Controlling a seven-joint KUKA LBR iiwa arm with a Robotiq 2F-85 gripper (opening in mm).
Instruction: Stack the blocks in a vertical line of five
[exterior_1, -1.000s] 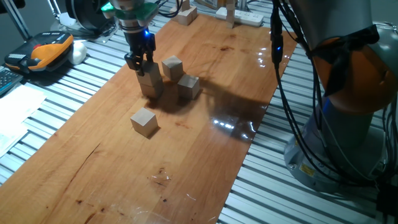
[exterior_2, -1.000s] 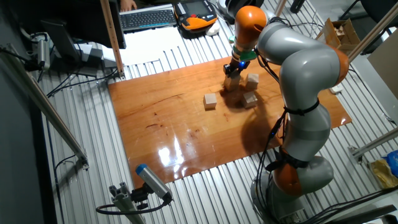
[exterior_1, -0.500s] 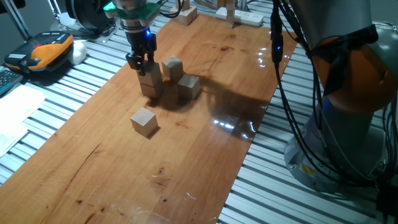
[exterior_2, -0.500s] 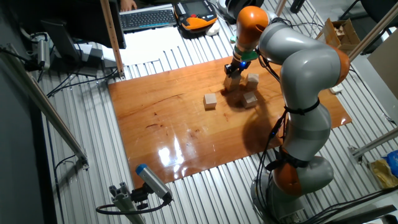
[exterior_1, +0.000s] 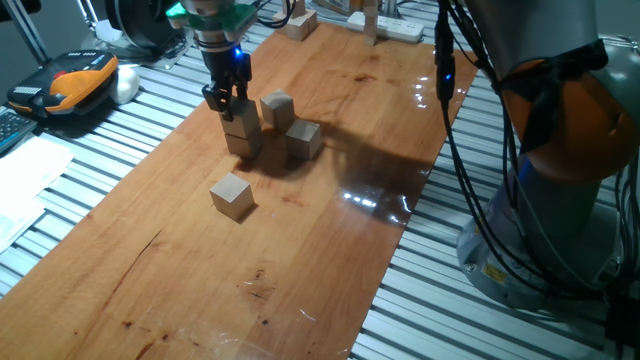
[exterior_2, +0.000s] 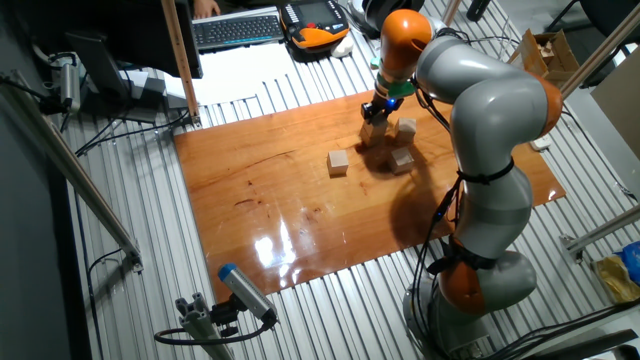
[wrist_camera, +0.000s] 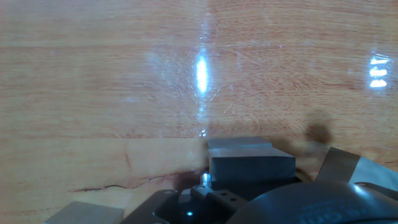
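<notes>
**Overhead glare on varnished wood, soft focus at the hand**

Both fixed views are unevenly lit from above and reasonably sharp. White glare patches sit on the wooden board (exterior_1: 330, 230) near its right edge in one fixed view and near its front edge (exterior_2: 275, 245) in the other. A soft dark shadow spreads beside the blocks (exterior_1: 290, 125). The hand view is blurred, with a bright vertical streak; its lower edge is dim and out of focus.
</notes>
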